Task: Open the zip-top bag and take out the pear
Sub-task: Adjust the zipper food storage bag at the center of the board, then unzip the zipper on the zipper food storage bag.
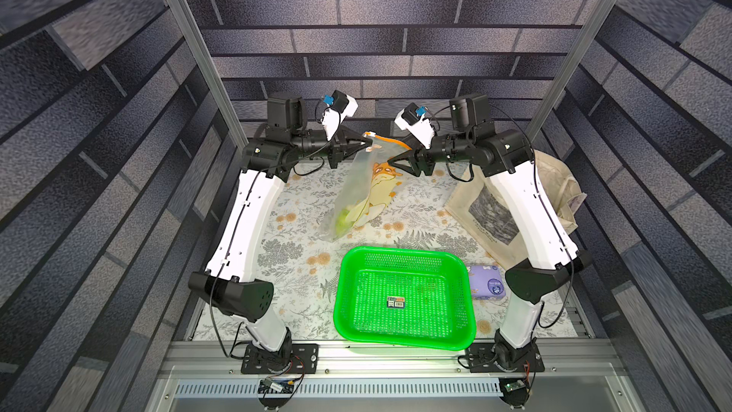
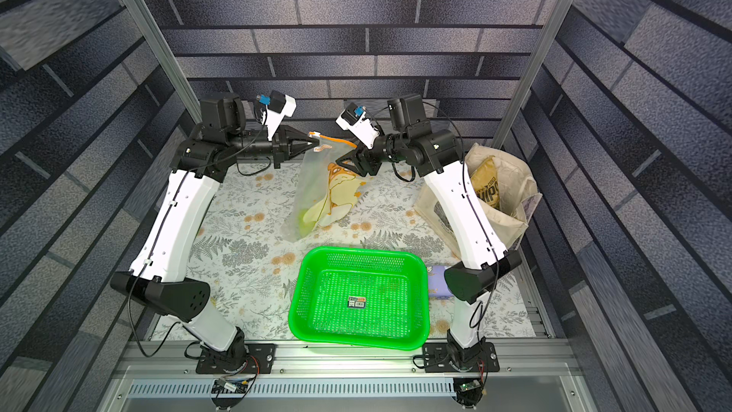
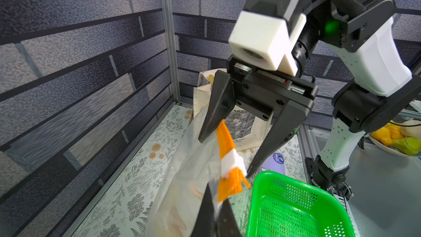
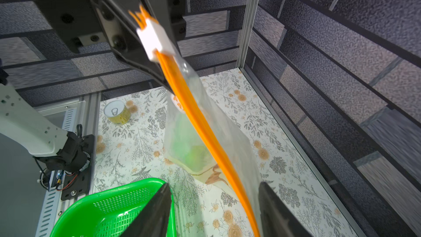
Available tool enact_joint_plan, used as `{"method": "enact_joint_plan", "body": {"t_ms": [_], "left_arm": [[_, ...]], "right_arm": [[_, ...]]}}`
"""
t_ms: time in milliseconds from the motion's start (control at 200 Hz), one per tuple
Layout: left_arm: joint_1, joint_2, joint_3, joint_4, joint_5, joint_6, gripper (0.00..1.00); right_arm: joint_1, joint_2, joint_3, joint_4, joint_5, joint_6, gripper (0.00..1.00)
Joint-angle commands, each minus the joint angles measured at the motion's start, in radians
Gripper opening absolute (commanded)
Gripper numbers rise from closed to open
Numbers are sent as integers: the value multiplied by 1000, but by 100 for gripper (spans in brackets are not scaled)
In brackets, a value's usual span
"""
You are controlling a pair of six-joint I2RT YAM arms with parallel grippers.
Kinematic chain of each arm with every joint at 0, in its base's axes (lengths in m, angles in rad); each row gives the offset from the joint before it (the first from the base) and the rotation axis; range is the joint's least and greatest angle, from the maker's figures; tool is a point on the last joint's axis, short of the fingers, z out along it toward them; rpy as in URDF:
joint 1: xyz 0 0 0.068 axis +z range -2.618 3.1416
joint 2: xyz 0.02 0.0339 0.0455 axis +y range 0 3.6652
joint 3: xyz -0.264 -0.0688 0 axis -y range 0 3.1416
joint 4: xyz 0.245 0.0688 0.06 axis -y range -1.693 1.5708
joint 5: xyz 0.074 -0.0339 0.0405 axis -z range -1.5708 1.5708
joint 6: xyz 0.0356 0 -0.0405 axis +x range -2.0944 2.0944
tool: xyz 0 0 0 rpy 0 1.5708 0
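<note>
The zip-top bag [image 1: 356, 192] [image 2: 317, 188] hangs tilted over the back of the table, its lower end above the floral cloth. The pear [image 1: 344, 219] [image 4: 193, 153] shows as a green blur in the bag's bottom. My left gripper [image 1: 370, 139] [image 3: 216, 198] is shut on the bag's top corner, beside the white slider [image 3: 231, 161] [image 4: 155, 39]. The orange zip strip [image 4: 205, 133] [image 1: 390, 140] runs from there and passes between the jaws of my right gripper [image 1: 392, 162] [image 4: 214, 184], which stands open around it.
A green perforated basket [image 1: 344, 303] [image 2: 297, 303] sits at the front centre. A purple tissue pack [image 1: 487, 281] lies to its right. The cream tote bag [image 1: 487, 208] leans at the right wall behind the right arm. A yellow can [image 4: 117, 112] stands at the left front.
</note>
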Motion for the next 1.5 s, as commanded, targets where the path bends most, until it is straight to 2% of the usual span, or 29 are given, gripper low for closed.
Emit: {"method": "enact_joint_plan", "body": {"t_ms": [0, 155, 311, 491, 761, 952, 1298, 1493], "left_arm": [[-1, 42, 53, -127, 85, 103, 0], [-6, 59, 58, -131, 111, 114, 0], [-10, 60, 55, -147, 111, 129, 0], [-24, 63, 52, -162, 112, 135, 0], [-32, 63, 53, -162, 111, 135, 0], [-31, 60, 54, -165, 110, 133, 0], [-29, 68, 55, -173, 110, 136, 0], [-32, 74, 61, -173, 109, 127, 0]], "right_arm": [[5, -17, 5, 148, -101, 77, 61], [5, 14, 58, 157, -42, 89, 53], [5, 16, 55, 148, -72, 57, 42], [14, 15, 29, 159, -184, 42, 40], [66, -11, -50, 170, -112, -36, 42], [75, -45, -124, 227, -60, -47, 28], [74, -114, -195, 282, -21, -57, 28], [73, -138, -241, 337, -42, -37, 22]]}}
